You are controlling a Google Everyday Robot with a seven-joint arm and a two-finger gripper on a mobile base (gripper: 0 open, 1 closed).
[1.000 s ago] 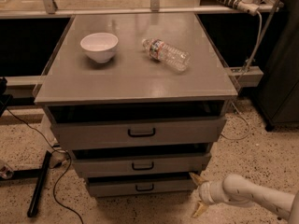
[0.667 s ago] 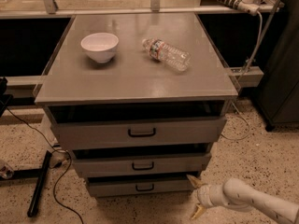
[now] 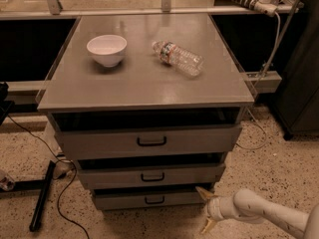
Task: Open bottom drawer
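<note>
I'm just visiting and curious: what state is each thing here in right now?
Bottom drawer: shut, handle untouched.
Middle drawer: shut.
Top drawer: shut.
Bowl: upright, empty.
Bottle: lying on its side.
Tool: open, low, right of the bottom drawer.

Three drawers: one top drawer [image 3: 99, 142], one middle drawer [image 3: 109, 177], one bottom drawer [image 3: 124, 201]. One bowl [image 3: 106, 49] and one bottle [image 3: 178, 58] lie on the surface [image 3: 144, 89]. One gripper [image 3: 205, 210], two fingers [image 3: 203, 191] spread, sits just right of the bottom drawer.
</note>
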